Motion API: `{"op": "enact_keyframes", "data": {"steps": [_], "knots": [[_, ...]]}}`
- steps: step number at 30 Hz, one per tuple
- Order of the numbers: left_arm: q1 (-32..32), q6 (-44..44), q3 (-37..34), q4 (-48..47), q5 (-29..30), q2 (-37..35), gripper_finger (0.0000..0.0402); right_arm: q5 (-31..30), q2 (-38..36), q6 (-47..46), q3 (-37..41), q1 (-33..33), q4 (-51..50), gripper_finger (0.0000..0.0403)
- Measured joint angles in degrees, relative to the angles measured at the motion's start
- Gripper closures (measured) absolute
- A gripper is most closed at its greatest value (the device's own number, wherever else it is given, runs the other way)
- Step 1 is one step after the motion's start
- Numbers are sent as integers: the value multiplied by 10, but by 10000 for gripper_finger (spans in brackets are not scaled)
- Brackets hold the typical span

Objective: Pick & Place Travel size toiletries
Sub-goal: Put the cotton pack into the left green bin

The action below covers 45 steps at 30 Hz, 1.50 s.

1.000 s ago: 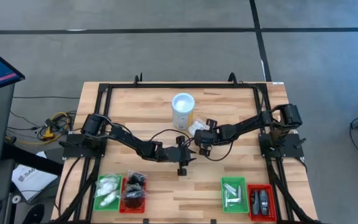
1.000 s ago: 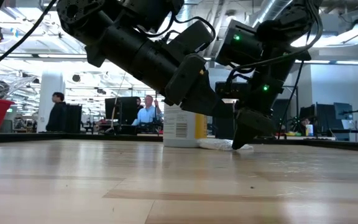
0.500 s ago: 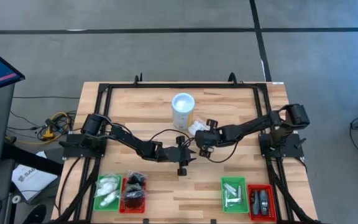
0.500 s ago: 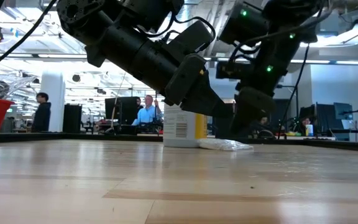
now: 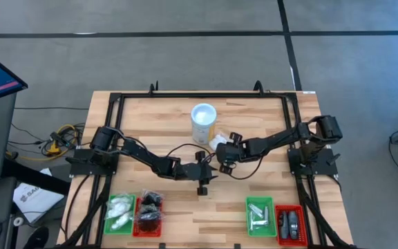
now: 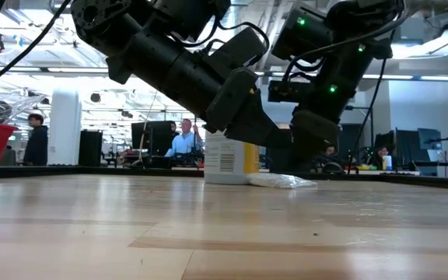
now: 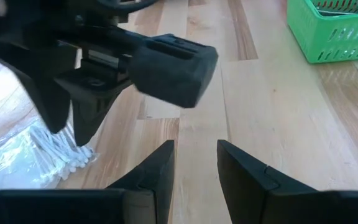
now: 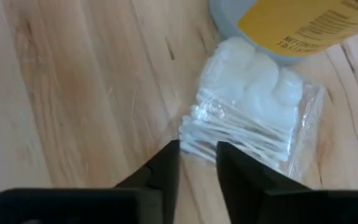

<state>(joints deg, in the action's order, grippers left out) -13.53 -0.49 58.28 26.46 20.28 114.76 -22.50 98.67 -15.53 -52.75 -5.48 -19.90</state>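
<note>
One clear-wrapped packet of cotton swabs and white pads [image 8: 253,124] lies flat on the table, its pad end at the foot of the white tub [image 8: 291,25]. My right gripper [image 8: 197,155] hovers just above the packet's swab end, open by a narrow gap and touching nothing. The low view shows it raised clear of the packet [image 6: 282,180]. My left gripper [image 7: 196,155] waits open and empty at mid-table [image 5: 211,171], just near of the right gripper [image 5: 221,159]. More toiletries fill the trays along the near edge.
The white tub with a yellow label [image 5: 204,121] stands just far of the packet [image 5: 217,142]. Green [image 5: 119,213] and red [image 5: 149,214] trays sit near left, green [image 5: 259,214] and red [image 5: 290,225] near right. Black rails frame the table. People show in the room beyond.
My right gripper has risen from the packet, where its fingertips were down on the packet's end a second ago. The packet stays flat on the table beside the tub.
</note>
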Motion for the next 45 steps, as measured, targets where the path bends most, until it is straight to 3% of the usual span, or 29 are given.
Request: {"op": "enact_keyframes", "data": {"steps": [9,14,39,42,45], "knots": [[0,1,0,-16,0,0,289,0,0,-11,0,3,11,184],[1,2,0,-16,0,0,289,-1,0,-15,0,3,27,153],[4,2,-3,-41,1,0,289,-12,56,-12,-1,17,53,175],[4,2,-3,-46,1,0,289,-15,56,-24,0,24,51,206],[4,2,-3,-46,1,0,289,-14,56,-24,0,27,50,270]]}}
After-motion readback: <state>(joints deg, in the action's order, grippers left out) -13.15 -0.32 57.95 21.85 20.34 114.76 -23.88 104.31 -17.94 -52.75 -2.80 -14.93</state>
